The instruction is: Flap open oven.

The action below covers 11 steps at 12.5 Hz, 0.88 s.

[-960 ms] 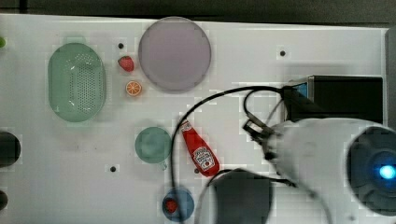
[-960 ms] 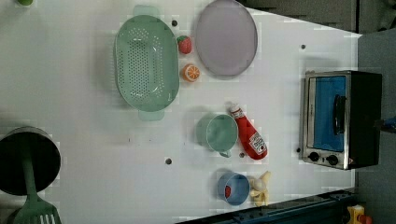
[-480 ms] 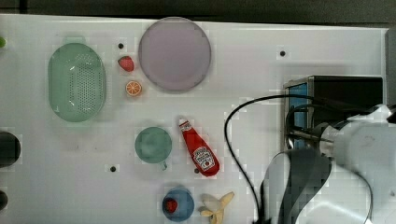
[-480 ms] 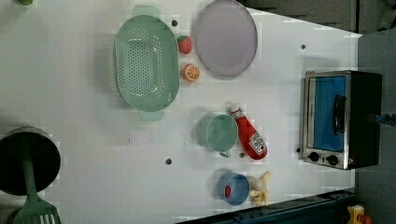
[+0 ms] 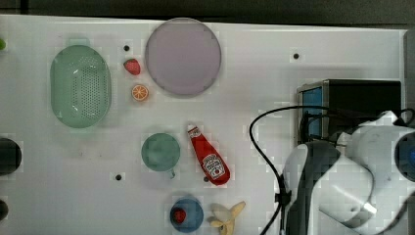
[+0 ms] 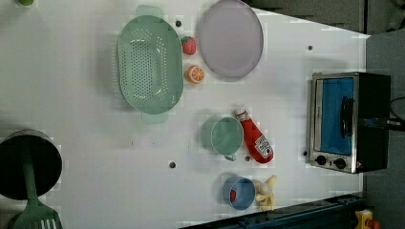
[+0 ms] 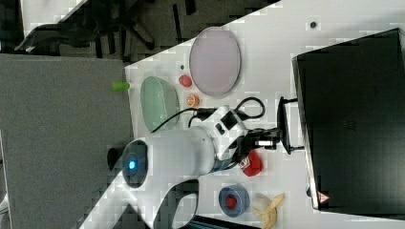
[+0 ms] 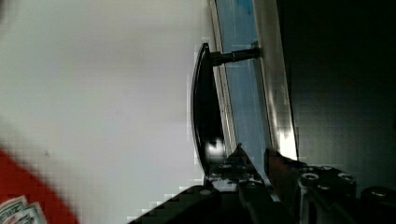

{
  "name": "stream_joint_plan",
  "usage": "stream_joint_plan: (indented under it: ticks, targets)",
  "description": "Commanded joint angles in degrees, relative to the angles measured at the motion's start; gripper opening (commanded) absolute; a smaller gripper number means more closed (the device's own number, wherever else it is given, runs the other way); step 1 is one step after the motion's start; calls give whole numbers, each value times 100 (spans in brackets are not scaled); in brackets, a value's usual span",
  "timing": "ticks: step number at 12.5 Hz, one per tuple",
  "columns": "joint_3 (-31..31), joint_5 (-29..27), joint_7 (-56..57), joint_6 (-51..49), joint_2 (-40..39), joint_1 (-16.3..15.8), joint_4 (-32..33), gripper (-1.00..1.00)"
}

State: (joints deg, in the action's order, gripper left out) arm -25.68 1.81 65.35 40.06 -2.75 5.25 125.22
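Top view: oven [image 5: 359,100] half under arm [image 5: 342,191].

Black oven [image 6: 351,121], blue-tinted glass door [image 6: 336,116]

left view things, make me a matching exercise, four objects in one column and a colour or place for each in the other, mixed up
Things:
1. colander
2. ketchup bottle
3. plate
4. banana

Descriptions:
A. pale purple
B. beside the blue bowl
C. green, perforated
D. red, lying next to the green cup

Pairs: 1-C, 2-D, 3-A, 4-B
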Motion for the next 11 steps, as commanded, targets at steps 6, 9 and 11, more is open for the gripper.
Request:
stream_joint_plan:
  ticks: [6,9,11]
  targets:
    - [66,13,388,1084,-516,-32,364,-65]
    - [140,240,294,1159,-567,-149,404,-65]
    - [150,732,-126,1156,-566,-304,432,-65]
